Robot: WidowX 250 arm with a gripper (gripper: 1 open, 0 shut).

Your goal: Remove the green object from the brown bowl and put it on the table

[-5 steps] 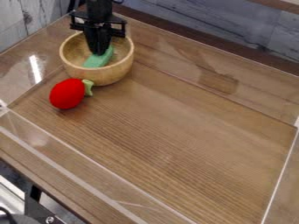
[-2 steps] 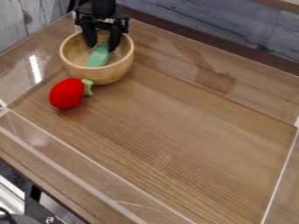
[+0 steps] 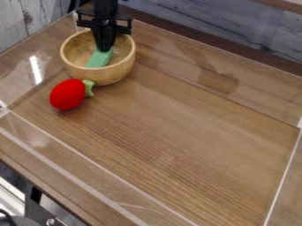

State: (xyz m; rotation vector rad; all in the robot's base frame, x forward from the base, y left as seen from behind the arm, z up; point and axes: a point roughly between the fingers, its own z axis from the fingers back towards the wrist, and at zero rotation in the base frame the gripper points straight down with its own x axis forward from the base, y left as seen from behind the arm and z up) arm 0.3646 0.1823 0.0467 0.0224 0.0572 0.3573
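**A:** Starting nearest us, what is there?

**B:** A broad stretch of bare desk (image 3: 177, 132) with low clear walls round it, so there is plenty of room for setting something down. Further back on the left lies a red strawberry toy (image 3: 71, 94), just beside the brown bowl (image 3: 73, 64) but not touching it, as far as I can tell.

**A:** And the green object?

**B:** The green object (image 3: 98, 60) lies inside the bowl, around its middle. The hand (image 3: 105, 46) points straight down into the bowl over the block's far end.

**A:** Has it got hold?

**B:** Its fingers look drawn close together around that end, but I cannot tell whether they are clamped on the block or only beside it (the dark fingers hide the contact).

**A:** So which step?

**B:** The grasp, I would judge. Next it needs a firm pinch, then a straight lift clear of the thick rim before swinging out over open desk.

**A:** Anything in the way?

**B:** Only the rim and the strawberry on the near left; heading right avoids both.
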